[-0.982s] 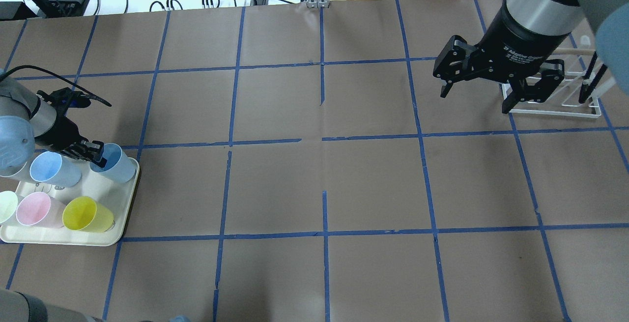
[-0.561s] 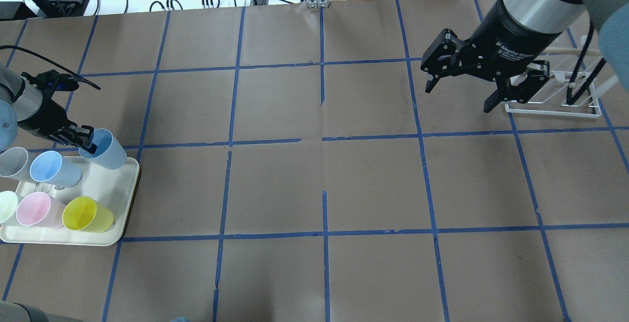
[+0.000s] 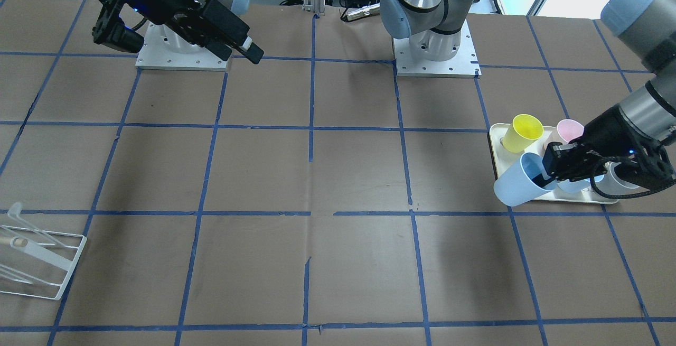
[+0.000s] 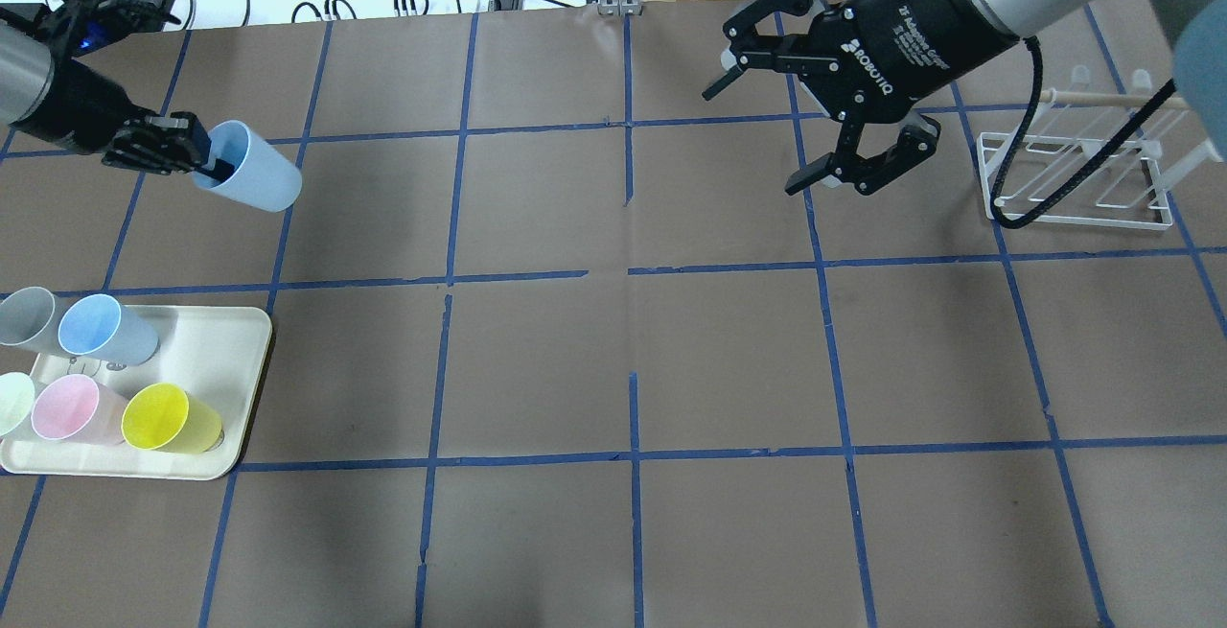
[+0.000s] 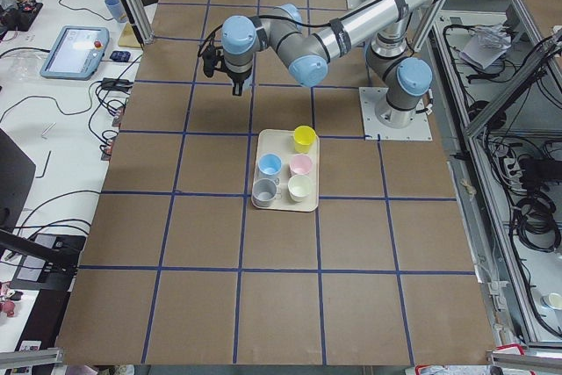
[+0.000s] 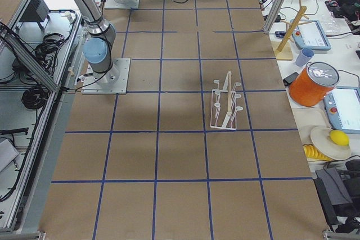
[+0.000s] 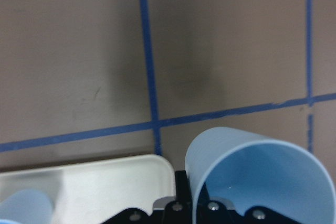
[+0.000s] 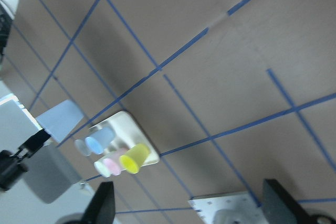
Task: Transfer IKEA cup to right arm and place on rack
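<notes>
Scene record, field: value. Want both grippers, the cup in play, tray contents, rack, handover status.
left gripper: shut on the IKEA cup's rim, one finger inside
IKEA cup: light blue, lifted, tilted on its side, away from the tray in the overhead view
right gripper: open, empty, above the table away from the rack
rack: white wire, no cup on it
tray: cream; holds grey cup, second blue cup, pale green cup, pink cup, yellow cup
handover: not yet done
</notes>
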